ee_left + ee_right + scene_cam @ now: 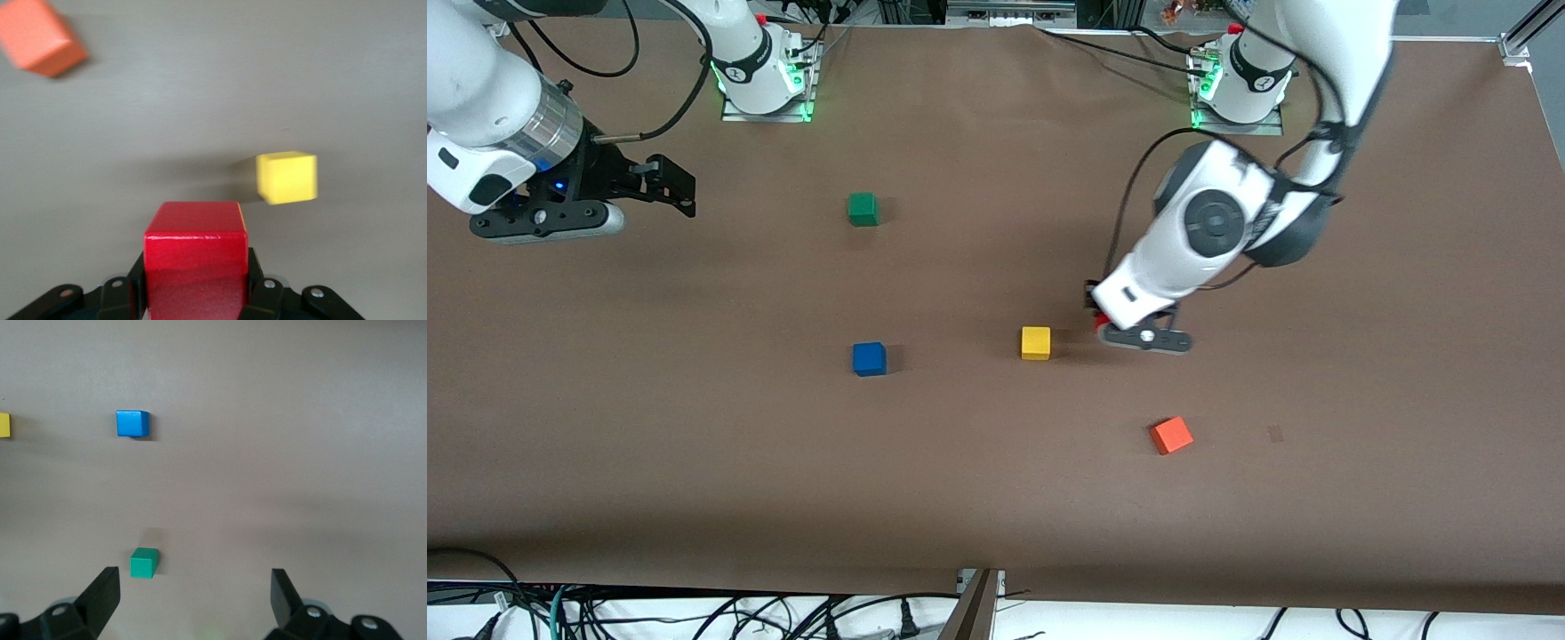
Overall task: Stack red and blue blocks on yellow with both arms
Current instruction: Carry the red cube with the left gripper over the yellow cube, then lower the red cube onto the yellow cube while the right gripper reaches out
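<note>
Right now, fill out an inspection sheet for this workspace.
Surface: brown table, bare between cubes.
Job's things: red cube in left hand; yellow cube and blue cube on table, apart.
Clutter: green cube, orange cube.
Hands: left hand shut on red cube, beside yellow cube; right hand open, waiting at its arm's end.
Cables: black cables along front edge.
Surroundings: equipment and wires beyond the table.

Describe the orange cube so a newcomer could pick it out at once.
Start at the left gripper, shut on the red cube beside the yellow cube. Come toward the front camera from there: the orange cube lies alone on the brown table. It alone sits turned at an angle, and is paler than the red.
</note>
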Controlling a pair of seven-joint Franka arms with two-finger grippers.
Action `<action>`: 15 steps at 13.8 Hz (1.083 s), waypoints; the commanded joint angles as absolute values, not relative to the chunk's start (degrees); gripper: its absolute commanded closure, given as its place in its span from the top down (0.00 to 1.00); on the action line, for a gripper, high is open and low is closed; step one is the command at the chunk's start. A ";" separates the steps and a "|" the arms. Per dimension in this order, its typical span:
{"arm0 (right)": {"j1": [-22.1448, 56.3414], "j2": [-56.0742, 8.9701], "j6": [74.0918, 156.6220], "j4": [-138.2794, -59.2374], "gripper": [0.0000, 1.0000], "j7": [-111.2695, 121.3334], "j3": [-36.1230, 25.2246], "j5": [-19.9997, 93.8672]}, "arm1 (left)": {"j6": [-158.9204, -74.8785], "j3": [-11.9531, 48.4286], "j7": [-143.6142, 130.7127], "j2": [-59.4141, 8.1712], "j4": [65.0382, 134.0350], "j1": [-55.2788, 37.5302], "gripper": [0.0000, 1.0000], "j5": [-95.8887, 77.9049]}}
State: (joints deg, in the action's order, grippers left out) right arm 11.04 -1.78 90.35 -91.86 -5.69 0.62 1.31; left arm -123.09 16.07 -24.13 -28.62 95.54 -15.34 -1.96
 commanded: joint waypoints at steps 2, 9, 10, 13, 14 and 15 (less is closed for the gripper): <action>10.63 -1.85 89.21 -90.88 1.00 -4.57 1.14 0.88 | -121.82 14.77 -30.04 -38.04 84.83 -20.02 0.00 -1.41; 11.25 -2.72 89.30 -91.41 1.00 -4.83 1.67 1.14 | -121.82 14.06 -38.58 -44.82 78.58 -24.96 0.00 3.25; 11.42 -3.51 89.99 -91.41 1.00 -4.75 1.67 1.14 | -121.82 14.06 -39.19 -45.09 78.57 -25.57 0.00 3.34; 11.60 -5.71 92.27 -91.41 1.00 -4.83 1.76 1.58 | -121.82 11.61 -39.73 -45.18 78.57 -28.38 0.00 3.78; 12.12 -6.06 93.42 -91.41 1.00 -4.83 1.76 2.28 | -121.82 10.82 -39.81 -45.26 78.57 -29.26 0.00 3.78; 12.39 -6.67 94.47 -91.41 1.00 -4.83 1.76 2.63 | -121.82 10.46 -40.25 -45.26 78.57 -29.62 0.00 3.78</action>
